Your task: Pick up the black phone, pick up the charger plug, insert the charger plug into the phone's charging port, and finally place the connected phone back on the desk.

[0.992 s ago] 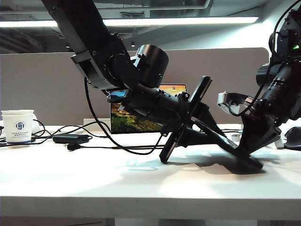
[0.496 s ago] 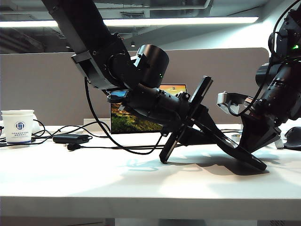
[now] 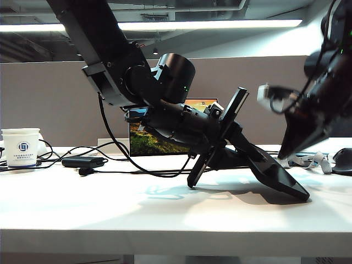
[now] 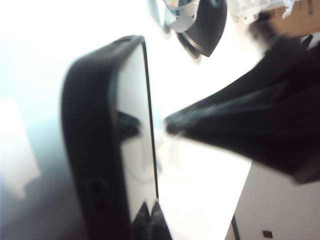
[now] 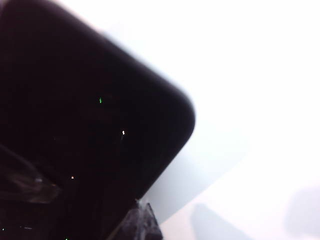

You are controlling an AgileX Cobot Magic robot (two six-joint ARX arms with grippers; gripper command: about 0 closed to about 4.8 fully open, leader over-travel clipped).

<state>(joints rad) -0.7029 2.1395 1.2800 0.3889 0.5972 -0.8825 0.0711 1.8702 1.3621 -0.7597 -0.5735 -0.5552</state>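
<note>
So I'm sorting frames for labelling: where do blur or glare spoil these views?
Exterior view: right arm smeared, left pincer sharp. Left wrist view: desk blown white, black phone soft. Right wrist view: dark out-of-focus mass, washed-out background.

left arm [image 3: 110, 60]: matte black, boxy links, round black joint drum
cable [image 3: 113, 144]: thin black, hanging loop
right arm [image 3: 324, 88]: black, grey clip

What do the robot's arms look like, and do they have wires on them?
Both arms are black. The left arm has chunky, boxy links, a round drum-shaped joint, and a thin black cable looping down. Its left pincer has flat, blade-like fingers. The right arm carries a grey-white box and black wires above the right pincer.
</note>
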